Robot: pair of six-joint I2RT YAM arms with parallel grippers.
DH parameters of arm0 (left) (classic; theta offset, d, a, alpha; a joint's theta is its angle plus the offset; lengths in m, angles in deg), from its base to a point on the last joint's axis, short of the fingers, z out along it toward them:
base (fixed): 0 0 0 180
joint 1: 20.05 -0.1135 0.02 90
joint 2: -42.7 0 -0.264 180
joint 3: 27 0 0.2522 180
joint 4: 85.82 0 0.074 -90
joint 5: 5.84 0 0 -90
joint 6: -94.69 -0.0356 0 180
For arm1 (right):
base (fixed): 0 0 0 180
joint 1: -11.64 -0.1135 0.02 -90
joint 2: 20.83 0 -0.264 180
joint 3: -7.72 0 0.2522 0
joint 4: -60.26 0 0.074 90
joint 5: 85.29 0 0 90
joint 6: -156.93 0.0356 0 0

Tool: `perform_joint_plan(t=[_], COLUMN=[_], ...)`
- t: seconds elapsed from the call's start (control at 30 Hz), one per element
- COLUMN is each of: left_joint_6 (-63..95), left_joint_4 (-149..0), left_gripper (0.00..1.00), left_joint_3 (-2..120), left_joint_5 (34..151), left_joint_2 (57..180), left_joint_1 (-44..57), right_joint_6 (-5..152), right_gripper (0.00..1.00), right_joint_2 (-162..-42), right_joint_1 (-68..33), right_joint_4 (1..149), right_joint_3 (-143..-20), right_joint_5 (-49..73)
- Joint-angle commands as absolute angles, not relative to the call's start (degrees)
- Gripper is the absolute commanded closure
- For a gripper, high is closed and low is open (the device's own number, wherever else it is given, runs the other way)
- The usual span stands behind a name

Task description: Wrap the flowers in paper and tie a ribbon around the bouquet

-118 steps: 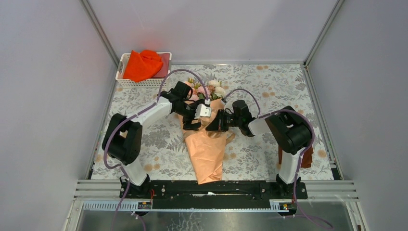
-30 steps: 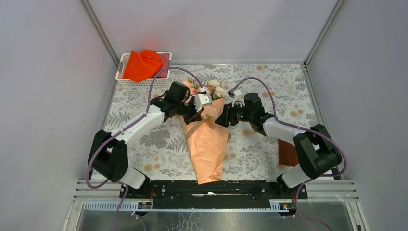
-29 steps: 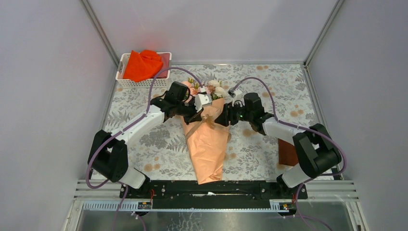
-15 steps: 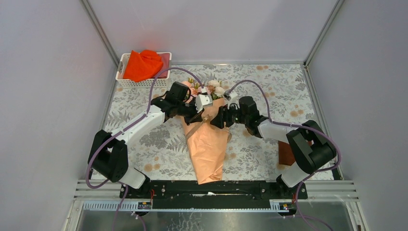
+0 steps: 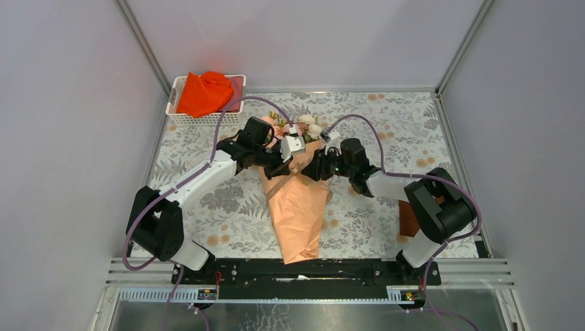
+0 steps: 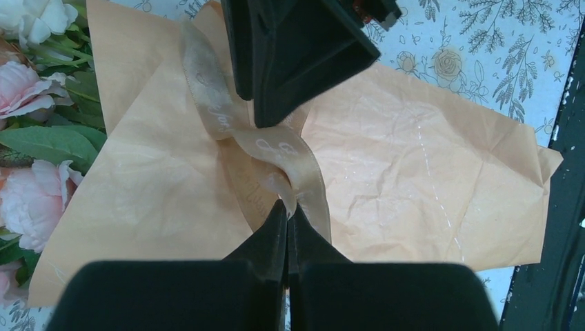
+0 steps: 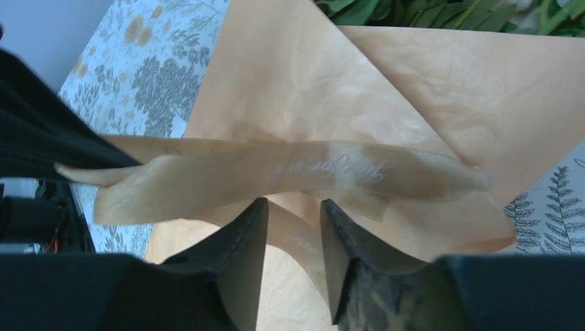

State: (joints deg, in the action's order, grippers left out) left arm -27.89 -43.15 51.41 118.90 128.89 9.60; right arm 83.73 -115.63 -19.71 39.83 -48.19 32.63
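**A:** Top view: where's the bouquet?

**B:** Bouquet (image 5: 296, 214) lies mid-mat (image 5: 207, 200), cone tip twd the near edge, blooms twd the far edge. Left gripper (image 5: 278, 167) and right gripper (image 5: 312, 169) meet over its upper part, one from each side. White basket (image 5: 200, 119) w/ an orange-red cloth (image 5: 203, 93) sits at the far-left corner.

**A:** Left wrist cam?

**B:** Left gripper's fingers are pressed together, pinching the tan ribbon (image 6: 227, 121) where it twists over the peach paper (image 6: 414, 179). Pink and cream flowers (image 6: 27, 96) are at the left. White cursive script on the ribbon, not readable here.

**A:** Right wrist cam?

**B:** Right gripper's fingers stand apart, gripping nothing. One ribbon band lies crosswise just past the tips, and another strand runs thru the gap. The script is upside down and looks like "for you".
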Motion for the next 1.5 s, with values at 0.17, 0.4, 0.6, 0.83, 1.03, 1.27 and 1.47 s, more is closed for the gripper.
perform_joint_plan(t=[0.17, 0.4, 0.6, 0.83, 1.03, 1.27, 1.47], left_joint_6=[-30.4, -30.6, -31.3, -30.8, -30.8, -30.7, -30.9], left_joint_4=[-38.2, -37.9, -37.4, -37.4, -37.4, -37.4, -37.4], left_gripper=[1.0, 1.0, 1.0, 1.0, 1.0, 1.0, 1.0], left_joint_3=[53.8, 54.2, 53.8, 54.1, 54.1, 54.1, 53.7], left_joint_5=[122.5, 122.6, 122.3, 122.7, 122.3, 122.3, 122.2], left_joint_2=[127.7, 127.7, 127.7, 127.9, 128.0, 128.1, 128.0], left_joint_1=[10.2, 10.2, 10.3, 10.3, 10.5, 10.6, 10.7], right_joint_6=[81.2, 74.2, 57.4, 54.7, 58.7, 63.0, 65.7], right_gripper=[0.54, 0.45, 0.39, 0.35, 0.35, 0.37, 0.6], right_joint_2=[-115.6, -111.8, -98.4, -98.5, -104.6, -112.7, -115.3], right_joint_1=[-20.2, -20.1, -19.1, -19.6, -21.7, -21.7, -21.7], right_joint_4=[38.3, 46.2, 51.1, 23.9, 13.6, 8.1, 6.3], right_joint_3=[-51.7, -50.4, -42.2, -32.7, -34.0, -36.7, -37.6], right_joint_5=[28.0, 31.1, 33.5, 38.9, 39.6, 40.1, 35.6])
